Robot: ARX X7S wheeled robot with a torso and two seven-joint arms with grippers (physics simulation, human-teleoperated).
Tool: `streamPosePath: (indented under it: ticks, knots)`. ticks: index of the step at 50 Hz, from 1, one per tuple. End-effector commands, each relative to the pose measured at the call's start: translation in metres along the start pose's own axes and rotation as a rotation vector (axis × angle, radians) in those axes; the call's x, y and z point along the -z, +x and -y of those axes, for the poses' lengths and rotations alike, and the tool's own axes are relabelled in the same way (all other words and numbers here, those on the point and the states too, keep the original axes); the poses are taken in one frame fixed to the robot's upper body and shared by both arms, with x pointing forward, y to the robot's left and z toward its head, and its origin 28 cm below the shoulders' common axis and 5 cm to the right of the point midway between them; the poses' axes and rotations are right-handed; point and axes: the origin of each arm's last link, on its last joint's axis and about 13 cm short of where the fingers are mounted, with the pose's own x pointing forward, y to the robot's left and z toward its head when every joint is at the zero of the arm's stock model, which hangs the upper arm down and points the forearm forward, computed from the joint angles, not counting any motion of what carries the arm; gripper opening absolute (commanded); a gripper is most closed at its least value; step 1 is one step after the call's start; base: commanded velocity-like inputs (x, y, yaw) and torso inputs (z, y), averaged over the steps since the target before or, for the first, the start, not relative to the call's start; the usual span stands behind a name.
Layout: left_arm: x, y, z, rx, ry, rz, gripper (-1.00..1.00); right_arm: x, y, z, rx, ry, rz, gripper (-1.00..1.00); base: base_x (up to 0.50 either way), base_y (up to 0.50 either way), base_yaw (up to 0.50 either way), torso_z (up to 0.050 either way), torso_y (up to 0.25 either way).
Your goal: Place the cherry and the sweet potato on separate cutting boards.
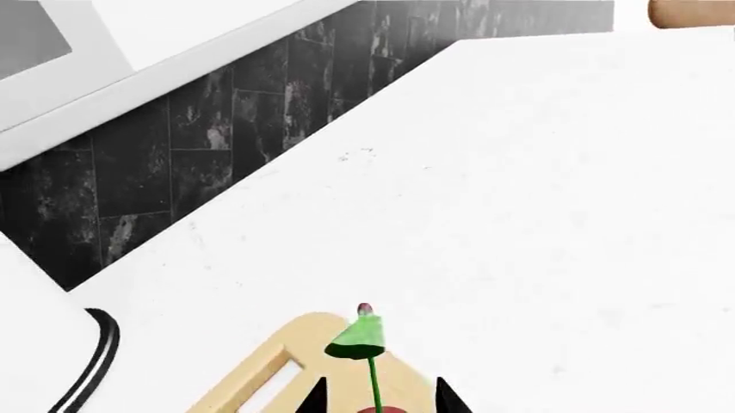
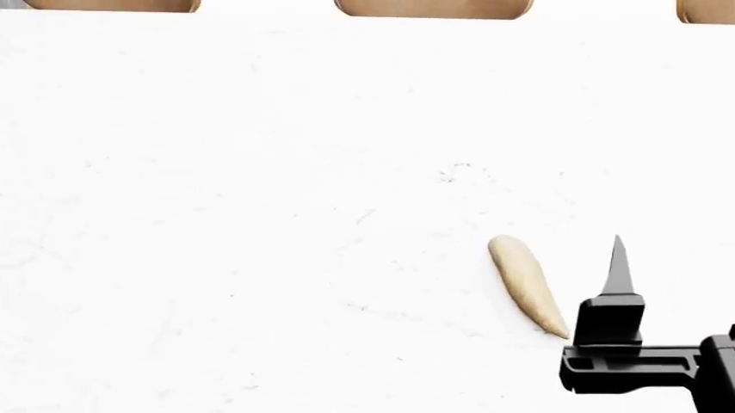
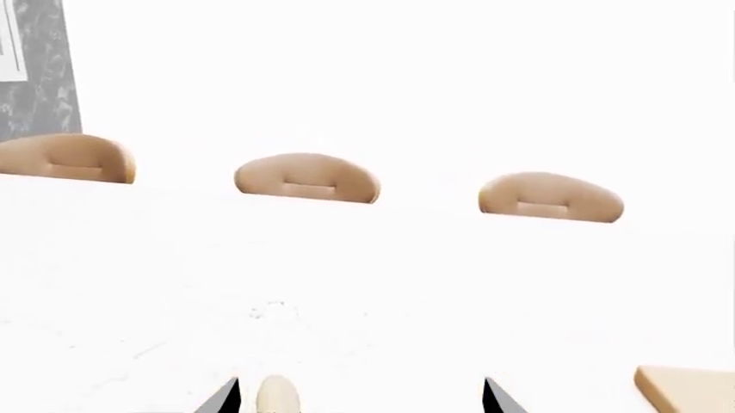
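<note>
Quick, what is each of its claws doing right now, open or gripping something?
Left gripper: only its fingertips show, either side of the cherry's stem; a grip cannot be told.
Right gripper: open, empty, the sweet potato between its fingertips.

Flat, bright, even light; the white counter [image 2: 287, 172] nearly blows out, shadows are almost absent, edges sharp.

Matt sweet potato [image 2: 528, 285]; wooden cutting board [image 1: 270, 370].
</note>
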Motion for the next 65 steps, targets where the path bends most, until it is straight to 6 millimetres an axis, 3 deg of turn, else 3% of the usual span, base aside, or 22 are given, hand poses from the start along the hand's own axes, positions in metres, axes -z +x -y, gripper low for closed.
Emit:
streamPosePath:
  ticks: [1,8,12,13,19,29,41,49,52,59,65]
  knots:
    - [0.019,0.002,0.007,0.064,-0.059,-0.045,-1.0,0.001,-0.001,0.002,0.001,0.023,0.021,1.0,0.0,0.0,0.0,0.0,0.0]
    - [0.04,0.004,0.015,0.091,-0.04,-0.086,-1.0,0.004,-0.002,0.003,0.003,0.027,0.014,1.0,0.0,0.0,0.0,0.0,0.0]
    - [0.042,0.005,0.013,0.116,-0.042,-0.097,-1.0,-0.001,-0.003,0.004,0.008,0.027,0.025,1.0,0.0,0.0,0.0,0.0,0.0]
    - [0.042,0.005,0.012,0.118,-0.037,-0.097,1.0,0.0,-0.003,0.004,0.008,0.027,0.024,1.0,0.0,0.0,0.0,0.0,0.0]
    - [0.04,0.003,0.007,0.12,-0.055,-0.098,1.0,0.002,-0.001,0.002,0.001,0.027,0.017,1.0,0.0,0.0,0.0,0.0,0.0]
    - [0.002,-0.022,-0.016,0.11,-0.1,0.021,1.0,0.003,-0.003,0.003,0.003,0.03,0.014,1.0,0.0,0.0,0.0,0.0,0.0]
    - [-0.041,-0.074,-0.022,0.221,-0.1,0.21,1.0,0.002,-0.002,0.001,-0.005,0.028,0.014,1.0,0.0,0.0,0.0,0.0,0.0]
    - [-0.072,-0.114,-0.028,0.392,-0.126,0.307,1.0,-0.007,0.006,-0.003,-0.024,0.014,-0.014,1.0,0.0,0.0,0.0,0.0,0.0]
    - [-0.079,-0.133,-0.026,0.502,-0.161,0.32,1.0,-0.011,0.014,-0.007,-0.073,-0.023,-0.105,1.0,0.0,0.0,0.0,0.0,0.0]
    - [-0.079,-0.157,-0.022,0.625,-0.157,0.342,1.0,-0.022,0.041,-0.01,-0.093,-0.003,-0.225,1.0,0.0,0.0,0.0,0.0,0.0]
    - [-0.075,-0.181,-0.024,0.72,-0.168,0.365,1.0,-0.034,0.082,-0.013,-0.156,-0.059,-0.321,1.0,0.0,0.0,0.0,0.0,0.0]
